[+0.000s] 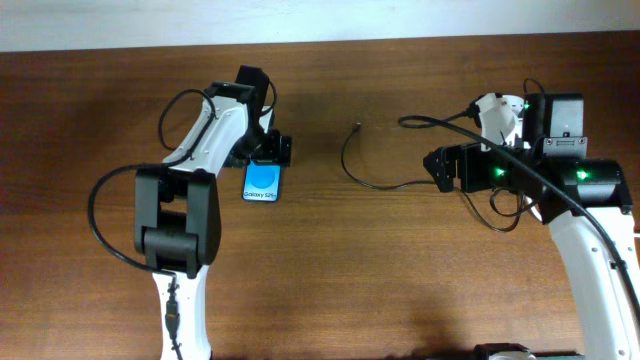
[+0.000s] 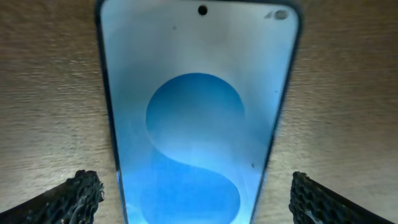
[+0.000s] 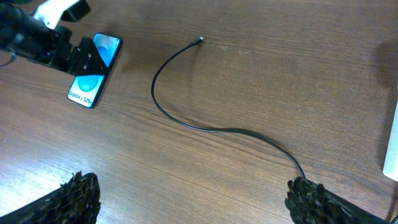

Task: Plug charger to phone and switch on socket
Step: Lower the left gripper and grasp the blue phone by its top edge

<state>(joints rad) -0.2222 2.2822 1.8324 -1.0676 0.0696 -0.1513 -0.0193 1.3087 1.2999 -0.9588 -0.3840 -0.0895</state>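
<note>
Phone (image 1: pixel 264 183): flat on the table (image 1: pixel 400 280), left of centre, long axis running near to far.
Left gripper (image 1: pixel 270 152): over its far end, fingers spread either side, holding nothing.
Charger (image 3: pixel 153 90): loose between the arms, plug tip (image 3: pixel 200 40) pointing far.
Right gripper (image 3: pixel 196 202): spread wide and empty. I judge it the nearer arm, with the tip lying far-left of it.

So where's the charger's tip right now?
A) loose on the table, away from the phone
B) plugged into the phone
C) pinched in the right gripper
A: the charger ends in a free tip lying on the table, apart from the phone.
</note>
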